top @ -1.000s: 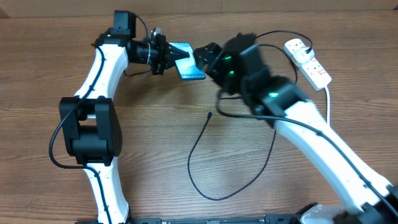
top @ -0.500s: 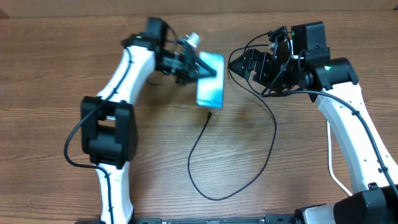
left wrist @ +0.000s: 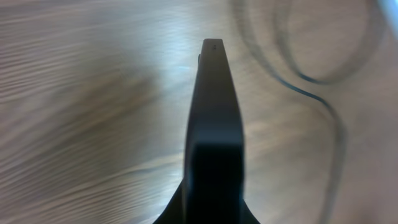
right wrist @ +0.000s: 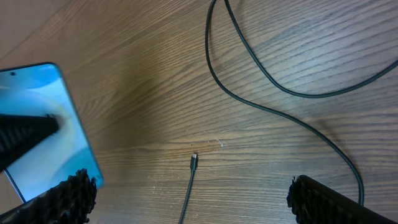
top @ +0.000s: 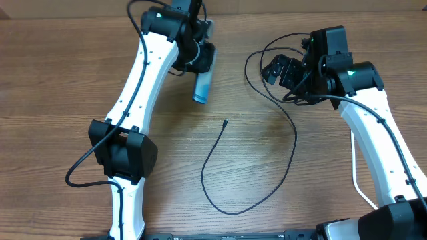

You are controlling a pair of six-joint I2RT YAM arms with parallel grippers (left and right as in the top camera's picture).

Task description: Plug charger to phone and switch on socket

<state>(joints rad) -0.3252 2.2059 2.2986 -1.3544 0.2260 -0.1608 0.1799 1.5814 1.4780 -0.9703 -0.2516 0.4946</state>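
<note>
Left gripper [top: 202,67] is clenched on the slim rectangular smartphone with a light blue screen and dark edges [top: 201,90], which is raised off the brown wooden table [top: 67,80] toward the 12 o'clock side. Overhead sees the phone nearly edge-on, long axis roughly 12-to-6, free end toward 6. The long thin black charger cable [top: 294,143] lies loose on the table. Its small connector tip [top: 225,122] is at about 4–5 o'clock from the phone's free end, apart from it, pointing roughly 12–1. Right gripper [top: 275,69] is released, jaws spread wide on nothing; the tip lies near, at about 7–8 o'clock from it. Left arm is closer but occupied, so picking up the tip likely falls to the right. The white socket strip is not visible.
</note>
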